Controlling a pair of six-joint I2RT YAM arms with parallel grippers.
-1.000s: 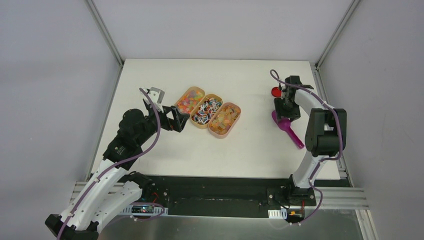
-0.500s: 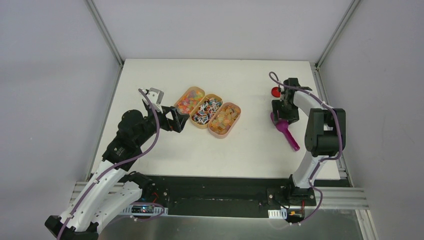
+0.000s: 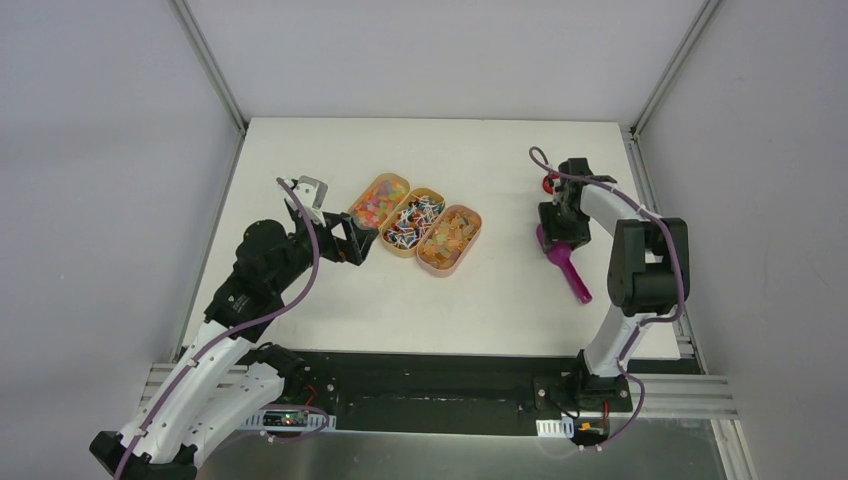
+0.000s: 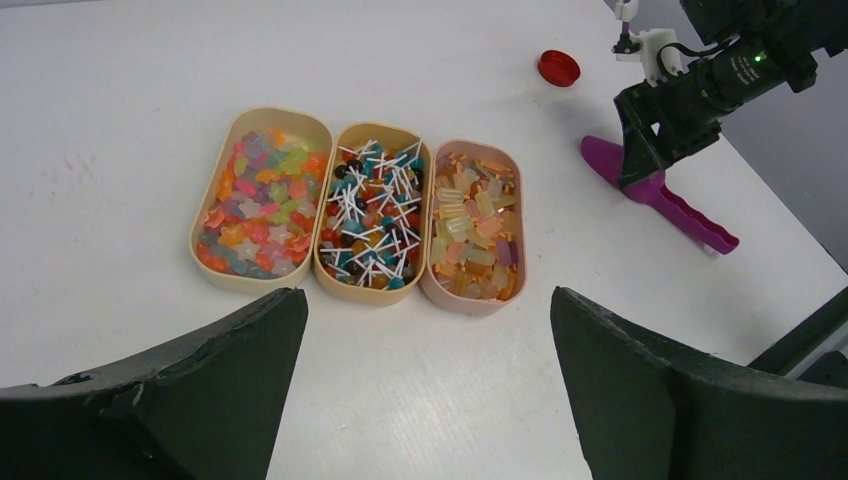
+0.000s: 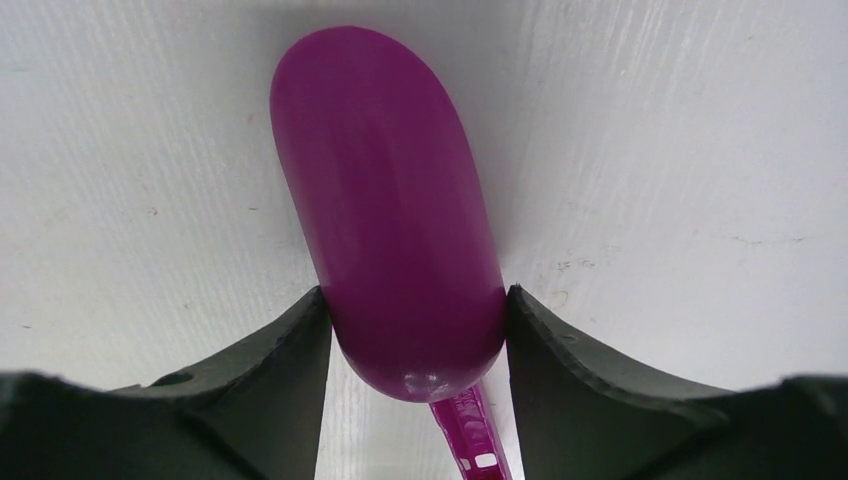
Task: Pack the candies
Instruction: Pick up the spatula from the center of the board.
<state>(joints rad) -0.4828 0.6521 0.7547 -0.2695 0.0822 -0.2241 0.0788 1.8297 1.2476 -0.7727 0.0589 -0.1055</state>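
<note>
right gripper (image 3: 558,232) is clamped on the bowl of the magenta scoop (image 5: 395,200), one finger pressed on each side. the bowl's smooth rounded back faces the wrist camera, and the handle trails toward the near edge. can't tell if the scoop rests on the white table (image 4: 120,120) or sits just off it. red disc (image 4: 558,67) lies just beyond that gripper, apart from the scoop. left gripper (image 4: 425,310) has its jaws wide apart, grips nothing, and hangs just near-left of the trays. candies (image 4: 372,215) sit in three tan oval trays (image 4: 470,307), side by side and touching, mid table. left tray has mixed bright pieces, middle has red, white and dark pieces with white sticks, right has orange-yellow gummies. scoop is well right of the trays.
</note>
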